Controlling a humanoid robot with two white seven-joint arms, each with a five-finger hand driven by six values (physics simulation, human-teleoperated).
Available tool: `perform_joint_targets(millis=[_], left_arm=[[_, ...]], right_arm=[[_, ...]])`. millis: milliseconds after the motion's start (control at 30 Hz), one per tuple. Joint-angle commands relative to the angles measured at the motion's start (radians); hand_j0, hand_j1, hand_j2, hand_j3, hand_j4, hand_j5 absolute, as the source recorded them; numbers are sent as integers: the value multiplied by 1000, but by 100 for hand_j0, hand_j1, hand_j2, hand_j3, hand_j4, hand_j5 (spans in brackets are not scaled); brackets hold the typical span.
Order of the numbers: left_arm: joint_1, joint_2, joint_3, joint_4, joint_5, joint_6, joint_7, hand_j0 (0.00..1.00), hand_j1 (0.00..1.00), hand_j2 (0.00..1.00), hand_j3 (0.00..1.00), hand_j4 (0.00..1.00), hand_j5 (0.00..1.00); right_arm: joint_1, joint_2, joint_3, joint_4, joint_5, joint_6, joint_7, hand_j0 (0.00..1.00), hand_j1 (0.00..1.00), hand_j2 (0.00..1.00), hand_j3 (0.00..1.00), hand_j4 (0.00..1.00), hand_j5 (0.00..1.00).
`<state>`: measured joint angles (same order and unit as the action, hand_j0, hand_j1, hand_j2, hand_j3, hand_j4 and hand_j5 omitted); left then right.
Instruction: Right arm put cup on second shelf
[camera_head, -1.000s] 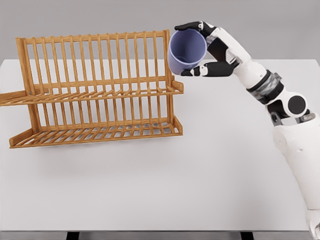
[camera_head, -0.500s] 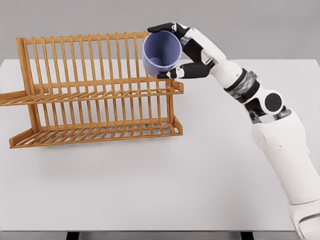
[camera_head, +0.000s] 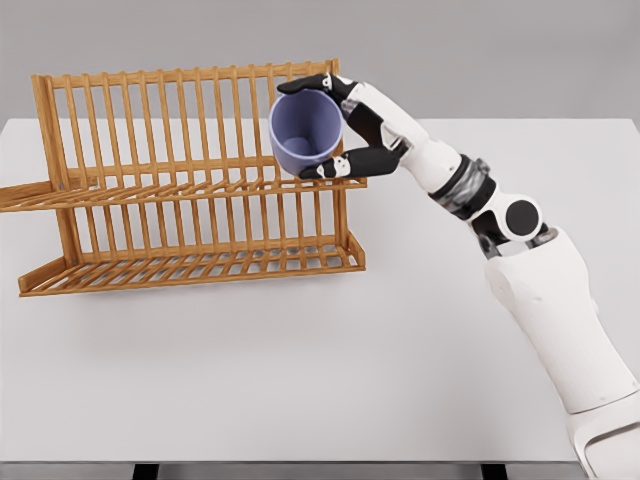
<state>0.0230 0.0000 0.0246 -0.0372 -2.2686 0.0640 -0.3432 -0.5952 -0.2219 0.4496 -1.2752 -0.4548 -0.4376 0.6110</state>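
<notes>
**Cup in hand at the upper tier**

Black-tipped fingers (camera_head: 318, 83) curl over the top rim, the thumb presses from the near side, and between them sits the lavender-blue plastic cup (camera_head: 306, 133), firmly gripped. It is held roughly upright, open mouth facing the camera, so the inside wall shows. The right hand (camera_head: 352, 120) closes round it from the right, palm behind the cup's body. The white right arm (camera_head: 535, 270) stretches up from the lower right corner, across the white tabletop (camera_head: 400, 360). The cup hangs in front of the right end of the two-tier wooden slatted dish rack (camera_head: 180, 190), level with the upper shelf (camera_head: 200, 187), its lower edge just above that shelf's front rail. Whether it touches the slats, I cannot tell.
</notes>
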Motion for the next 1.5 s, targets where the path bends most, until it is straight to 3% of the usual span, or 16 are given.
perform_joint_targets(millis=[0,233,267,300,333,600,867,1033,1267,1467], left_arm=[[0,0,0,0,0,0,0,100,100,100,100,100,100],[0,0,0,0,0,0,0,100,100,100,100,100,100],[0,0,0,0,0,0,0,100,100,100,100,100,100],[0,0,0,0,0,0,0,100,100,100,100,100,100],[0,0,0,0,0,0,0,100,100,100,100,100,100],[0,0,0,0,0,0,0,100,100,100,100,100,100],[0,0,0,0,0,0,0,100,100,100,100,100,100],[0,0,0,0,0,0,0,100,100,100,100,100,100],[0,0,0,0,0,0,0,100,100,100,100,100,100],[0,0,0,0,0,0,0,100,100,100,100,100,100]], right_arm=[[0,-1,9,8,-7,-15,0,74,74,74,74,74,74],[2,-1,9,10,-7,-21,0,75,75,75,75,75,75],[2,-1,8,8,-5,-23,0,81,81,81,81,81,81],[3,-2,8,8,-5,-38,0,96,96,96,96,96,96],[5,-5,9,8,-5,-52,0,100,100,100,100,100,100],[5,-7,8,-1,-7,-55,0,100,100,100,100,100,100],[8,-17,0,-59,-11,-53,0,100,100,100,100,100,100],[9,-70,-5,-98,-24,-52,0,100,100,100,100,100,100],[25,-90,-43,-164,-25,-33,0,100,100,100,100,100,100],[80,-240,-78,-246,-114,-10,0,100,100,100,100,100,100]])
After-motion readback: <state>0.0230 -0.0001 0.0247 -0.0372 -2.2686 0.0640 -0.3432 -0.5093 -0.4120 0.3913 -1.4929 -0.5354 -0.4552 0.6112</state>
